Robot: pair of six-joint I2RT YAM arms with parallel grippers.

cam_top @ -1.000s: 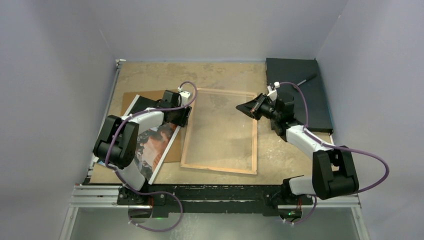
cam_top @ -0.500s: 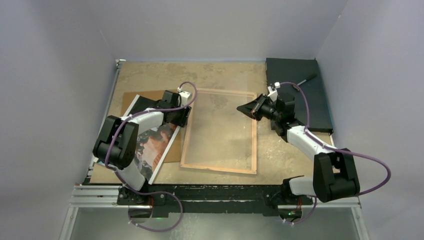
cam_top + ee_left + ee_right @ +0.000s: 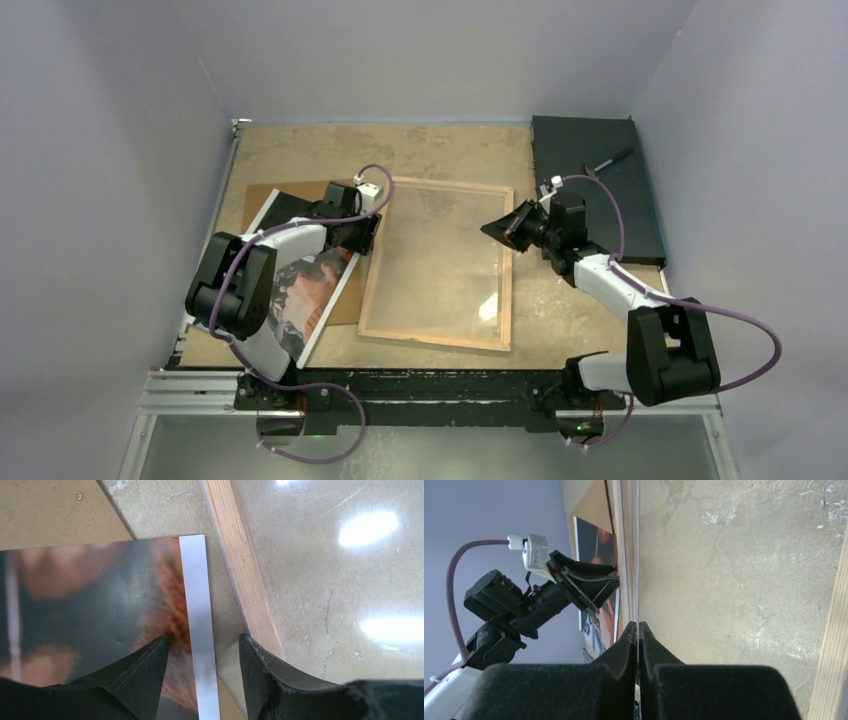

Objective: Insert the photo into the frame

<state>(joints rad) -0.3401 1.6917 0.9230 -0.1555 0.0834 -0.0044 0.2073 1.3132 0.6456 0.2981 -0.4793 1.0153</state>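
Presently my right end effector (image 3: 638,626) is pinching the frame's (image 3: 240,565) clear pane (image 3: 440,265); left end effector (image 3: 202,647), half-open and empty, is straddling the photo (image 3: 75,595) beside it. Thin grip is risking a slip.

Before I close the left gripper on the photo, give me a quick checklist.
1. The left gripper open astride the white border of the photo: ok.
2. The photo lying picture-up on the backing board: ok.
3. The photo gripped: not ok, jaws apart.
4. The right gripper shut on the edge of the clear pane: ok.
5. The clear pane raised enough off the frame for the photo to go under: cannot tell.
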